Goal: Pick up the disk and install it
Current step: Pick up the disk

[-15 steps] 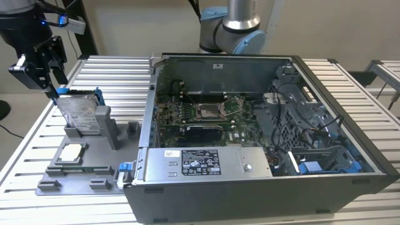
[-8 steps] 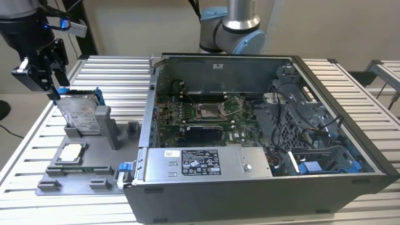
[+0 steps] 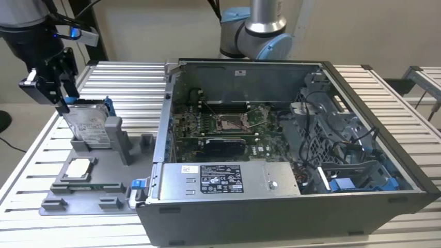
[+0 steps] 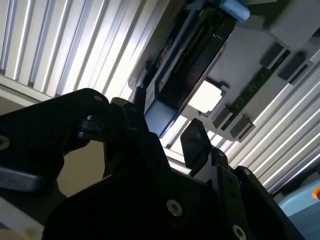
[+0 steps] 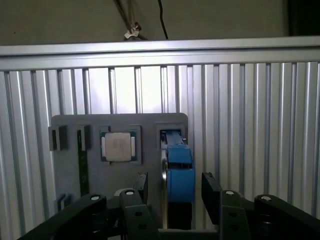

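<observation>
Blue-framed, white-labelled disk (image 3: 90, 125) stands inside the spread end effector (image 5: 175, 181).

A flat, rectangular, silver-grey hard drive (image 3: 88, 123) with a white printed label on its broad face is clipped into a blue plastic carrier frame. It stands upright on edge, slotted into a grey stand (image 3: 115, 138) on a grey fixture plate (image 3: 90, 200). This is at the exterior view's left, outside the open computer case (image 3: 276, 217). Both wrist views show it edge-on, its thin side wrapped in blue.
</observation>
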`<state>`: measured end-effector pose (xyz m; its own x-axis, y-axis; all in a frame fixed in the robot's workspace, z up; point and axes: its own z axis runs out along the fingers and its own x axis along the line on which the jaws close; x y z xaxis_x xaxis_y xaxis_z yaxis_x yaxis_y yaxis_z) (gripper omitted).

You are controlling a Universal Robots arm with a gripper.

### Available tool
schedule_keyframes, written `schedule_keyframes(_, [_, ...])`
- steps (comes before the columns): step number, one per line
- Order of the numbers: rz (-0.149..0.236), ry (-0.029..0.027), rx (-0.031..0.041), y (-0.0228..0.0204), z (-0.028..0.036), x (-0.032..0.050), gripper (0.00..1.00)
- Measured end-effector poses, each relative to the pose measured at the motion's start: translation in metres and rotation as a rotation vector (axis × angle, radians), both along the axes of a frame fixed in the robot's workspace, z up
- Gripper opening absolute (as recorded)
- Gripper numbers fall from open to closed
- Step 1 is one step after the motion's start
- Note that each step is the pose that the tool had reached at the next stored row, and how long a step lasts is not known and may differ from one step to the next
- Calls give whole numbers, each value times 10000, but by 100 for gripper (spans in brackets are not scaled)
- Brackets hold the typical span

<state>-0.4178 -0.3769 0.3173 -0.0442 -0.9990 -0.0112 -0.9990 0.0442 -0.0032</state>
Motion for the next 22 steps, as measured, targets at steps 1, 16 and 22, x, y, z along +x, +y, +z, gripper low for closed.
schedule_keyframes(1, [12, 0, 0, 1, -17, 0, 100])
schedule_keyframes(16, [285, 22, 117, 2, -171, -1, 100])
schedule_keyframes(22, [285, 48, 136, 2, -199, 0, 100])
